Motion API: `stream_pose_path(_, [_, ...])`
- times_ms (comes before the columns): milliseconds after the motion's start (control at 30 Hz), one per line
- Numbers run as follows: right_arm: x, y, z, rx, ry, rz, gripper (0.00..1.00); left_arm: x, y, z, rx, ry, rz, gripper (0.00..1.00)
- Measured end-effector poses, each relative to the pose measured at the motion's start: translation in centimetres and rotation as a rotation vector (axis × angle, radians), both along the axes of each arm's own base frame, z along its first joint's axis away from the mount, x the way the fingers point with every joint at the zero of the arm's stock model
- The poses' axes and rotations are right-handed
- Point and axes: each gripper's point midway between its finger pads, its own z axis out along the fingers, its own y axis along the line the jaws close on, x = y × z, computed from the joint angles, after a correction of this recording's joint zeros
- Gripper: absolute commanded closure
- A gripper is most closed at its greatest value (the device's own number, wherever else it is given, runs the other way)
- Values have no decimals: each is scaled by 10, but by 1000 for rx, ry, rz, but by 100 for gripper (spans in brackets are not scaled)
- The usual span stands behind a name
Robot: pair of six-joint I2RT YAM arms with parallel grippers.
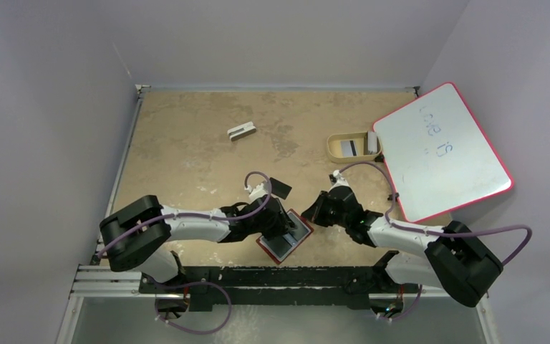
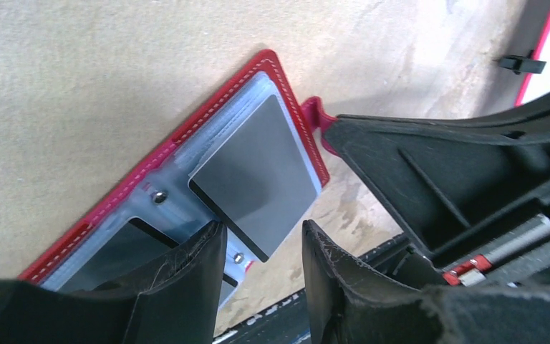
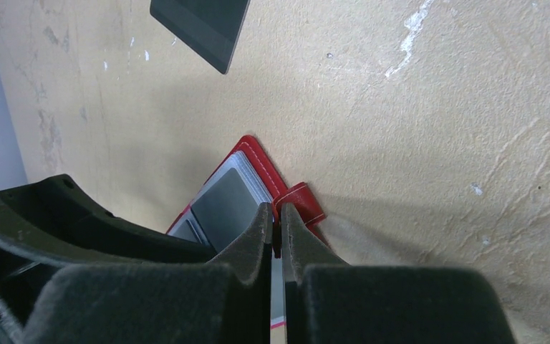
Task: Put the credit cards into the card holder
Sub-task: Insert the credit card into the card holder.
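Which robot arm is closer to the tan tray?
Right. Right fingers pinch the card holder on the side facing the tan tray; left fingers hover over it, farther off.

1. The left end effector (image 2: pixel 261 233), fingers parted, hangs right over the open card holder (image 2: pixel 186 130), blocking access from above.
2. The right end effector (image 3: pixel 277 211), jaws closed, crowds the holder's tab side.
3. A black card (image 1: pixel 280 188) lies just beyond.
4. The far-left tabletop (image 1: pixel 179 136) offers room around a small block (image 1: pixel 242 131).
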Motion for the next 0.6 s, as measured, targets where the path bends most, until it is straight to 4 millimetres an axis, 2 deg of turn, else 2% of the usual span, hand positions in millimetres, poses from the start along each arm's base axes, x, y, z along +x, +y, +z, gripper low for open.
stream_pose_path(100, [-1, -1, 1, -2, 3, 0, 100, -1, 4, -6, 32, 9, 4, 58])
stream_pose_path(200, [-3, -4, 4, -4, 2, -5, 100, 4, 5, -4, 55, -1, 6, 58])
stream_pose_path(333, [-4, -8, 7, -10, 1, -22, 100, 20, 7, 1, 64, -20, 24, 57])
stream_pose_path(467, [-4, -12, 8, -15, 0, -46, 100, 37, 11, -2, 88, -32, 39, 57])
stream_pose_path(600, [-4, -14, 7, -11, 7, -63, 100, 45, 6, -5, 121, -38, 15, 56])
